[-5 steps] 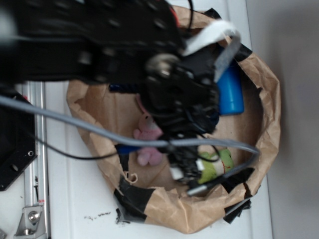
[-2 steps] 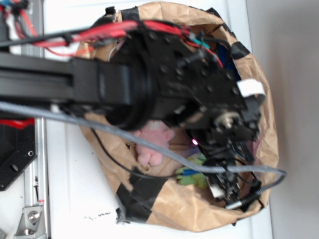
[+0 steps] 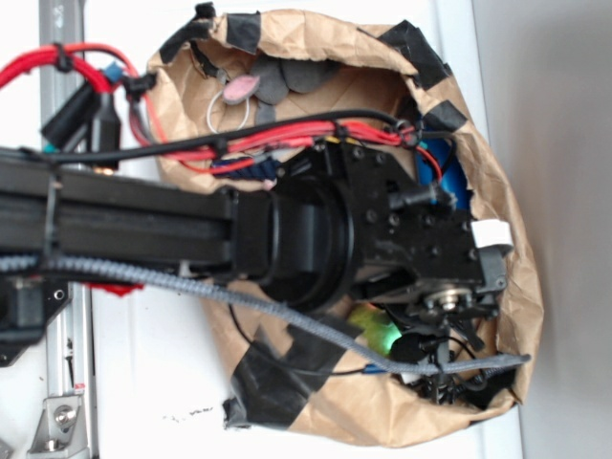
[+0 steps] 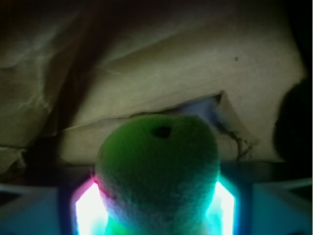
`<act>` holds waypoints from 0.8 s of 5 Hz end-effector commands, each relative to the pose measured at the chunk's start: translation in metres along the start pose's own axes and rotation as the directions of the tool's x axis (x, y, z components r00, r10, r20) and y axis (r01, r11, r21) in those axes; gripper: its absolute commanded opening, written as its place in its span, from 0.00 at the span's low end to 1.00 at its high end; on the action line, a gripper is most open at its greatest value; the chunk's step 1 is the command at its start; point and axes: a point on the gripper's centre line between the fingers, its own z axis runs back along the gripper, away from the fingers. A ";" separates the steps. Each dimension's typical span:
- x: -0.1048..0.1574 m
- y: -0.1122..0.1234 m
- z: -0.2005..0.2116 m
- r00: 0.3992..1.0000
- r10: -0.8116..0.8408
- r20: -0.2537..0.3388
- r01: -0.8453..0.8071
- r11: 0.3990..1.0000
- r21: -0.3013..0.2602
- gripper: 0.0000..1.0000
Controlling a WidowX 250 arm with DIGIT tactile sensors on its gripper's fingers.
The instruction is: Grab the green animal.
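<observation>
The green animal (image 4: 156, 161), a fuzzy lime-green plush, fills the lower middle of the wrist view, sitting between my two glowing finger pads (image 4: 90, 208), which touch it on both sides. My gripper (image 4: 156, 200) is shut on it, low inside the brown paper bag (image 4: 161, 63). In the exterior view only a green glow of the toy (image 3: 376, 331) shows under the arm's wrist, and the gripper (image 3: 426, 352) is mostly hidden by the black arm.
The paper bag's taped rim (image 3: 287, 33) rings the arm. A blue object (image 3: 451, 184) lies at the bag's right side and several dark and pink discs (image 3: 260, 84) at its back. The bag wall stands close ahead of the gripper.
The arm has swung over and reached down into the bag's front right corner. The pink bunny is now hidden under it, and the green animal sits between the fingers.
</observation>
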 end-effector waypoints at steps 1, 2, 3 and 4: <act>-0.011 0.006 0.036 0.995 -0.094 0.027 0.092 0.993 0.072 0.00; -0.006 0.038 0.094 0.979 -0.150 0.135 0.131 0.981 0.146 0.00; -0.009 0.049 0.150 0.952 -0.237 0.194 0.202 0.962 0.184 0.00; -0.011 0.041 0.185 0.937 -0.298 0.182 0.261 0.944 0.202 0.00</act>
